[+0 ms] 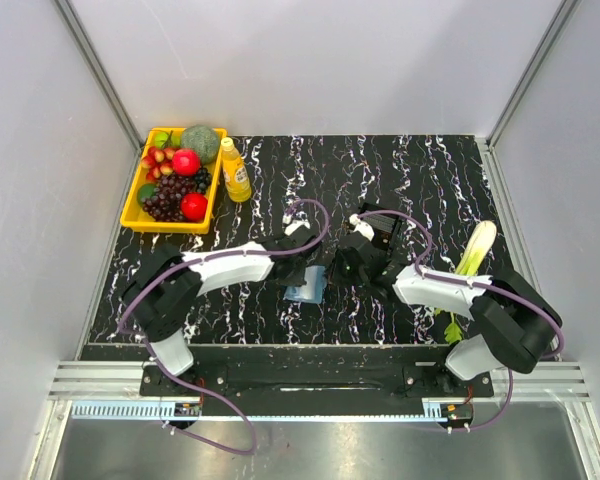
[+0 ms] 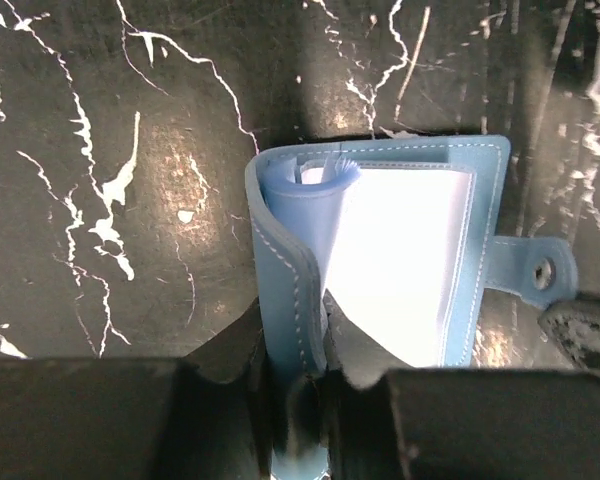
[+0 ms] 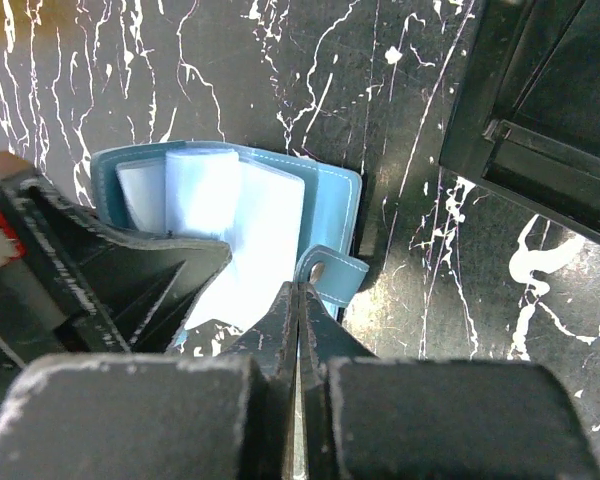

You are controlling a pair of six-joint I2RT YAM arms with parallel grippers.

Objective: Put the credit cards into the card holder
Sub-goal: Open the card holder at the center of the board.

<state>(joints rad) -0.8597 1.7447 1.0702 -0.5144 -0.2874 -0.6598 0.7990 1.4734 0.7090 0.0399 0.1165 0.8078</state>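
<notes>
Two claws: left claw (image 2: 298,400) pinches the wallet (image 2: 400,260) by its curled flap; right claw (image 3: 298,320) closed, beside the strap (image 3: 330,275).
Wallet: blue, open, pale inside, just ahead of both.
Right wrist only: black frame (image 3: 540,110).

I count two claws on this rig, the left claw (image 2: 298,340) and the right claw (image 3: 298,295). Between them I see one blue card holder (image 2: 400,250). Just beyond the right claw stands one black box frame (image 1: 380,228), and out past that claw's right side lies one leek (image 1: 477,250). Well beyond the left claw I count one yellow tray (image 1: 165,227) and one yellow bottle (image 1: 236,172) beside it. The tray holds two red round fruits (image 1: 185,162), one bunch of dark grapes (image 1: 170,195) and one green head (image 1: 202,142).
</notes>
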